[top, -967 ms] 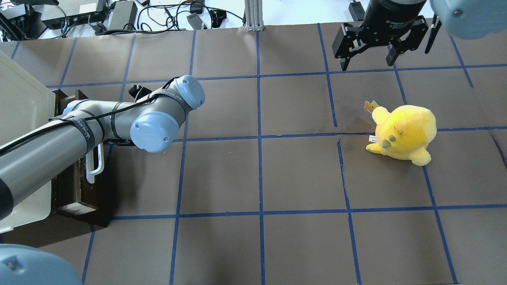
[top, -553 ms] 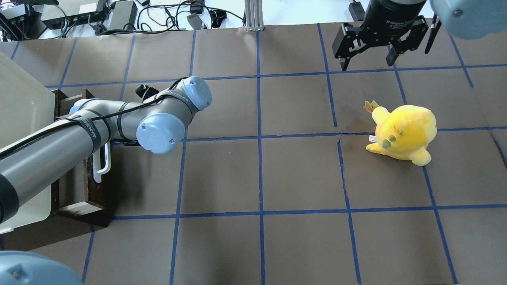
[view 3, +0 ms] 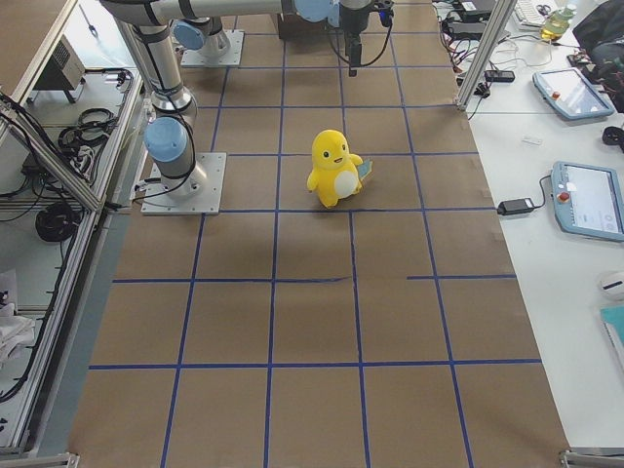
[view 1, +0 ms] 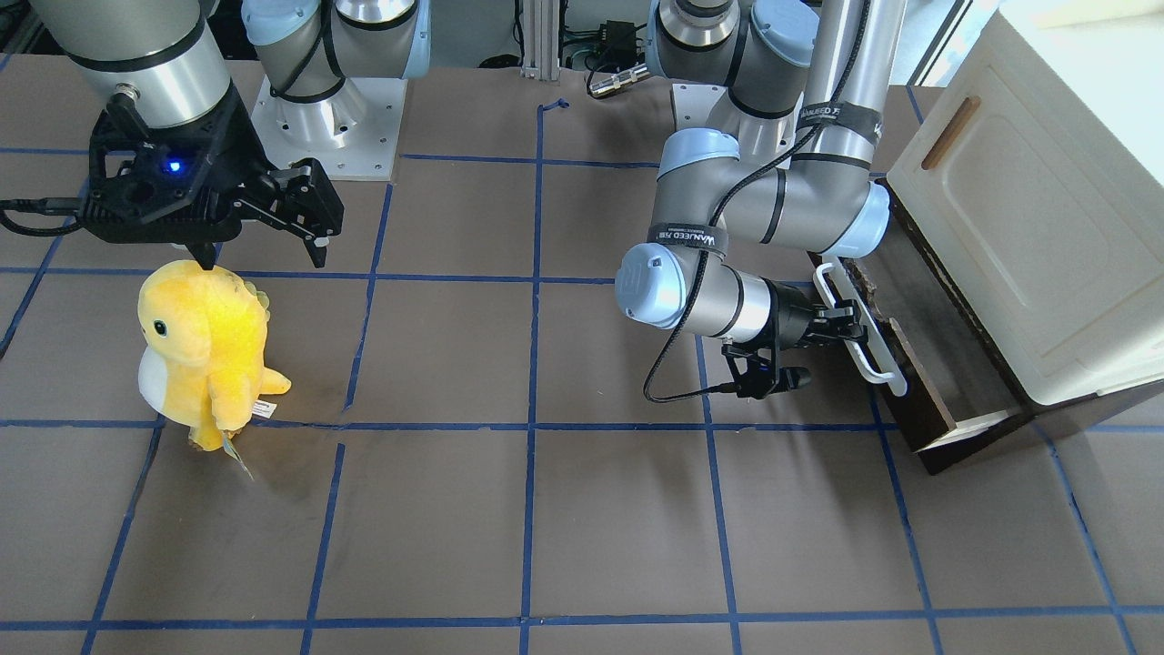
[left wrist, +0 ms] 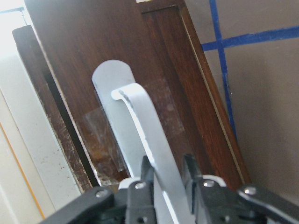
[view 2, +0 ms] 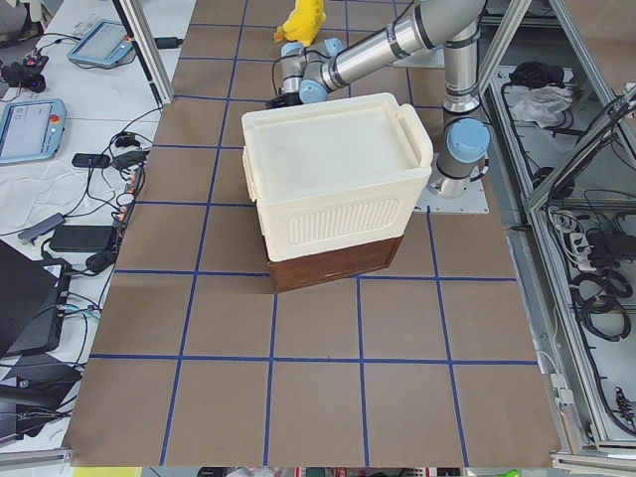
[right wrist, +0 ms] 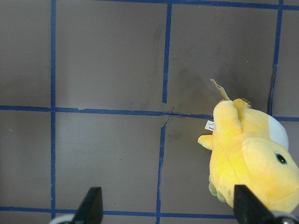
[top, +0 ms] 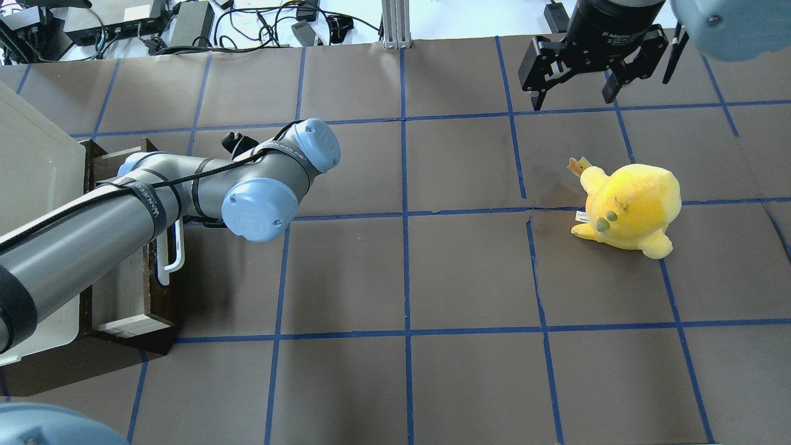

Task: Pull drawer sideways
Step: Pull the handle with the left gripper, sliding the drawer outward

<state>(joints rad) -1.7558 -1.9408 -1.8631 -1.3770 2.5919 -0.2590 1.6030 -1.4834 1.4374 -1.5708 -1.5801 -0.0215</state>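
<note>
Grip check | your left end effector clamped on long white bar handle | shallow dark-brown wooden-fronted drawer sits partly out under cream cabinet | pull straight along its slide, wrist level | right end effector open, idle

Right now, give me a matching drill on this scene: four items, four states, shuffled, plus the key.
1. left pincer
2. right pincer
3. drawer
4. yellow plush

A. open, empty, above the table
B. partly pulled out of the cabinet
C. shut on the white handle
D. standing upright

Pairs: 1-C, 2-A, 3-B, 4-D
</note>
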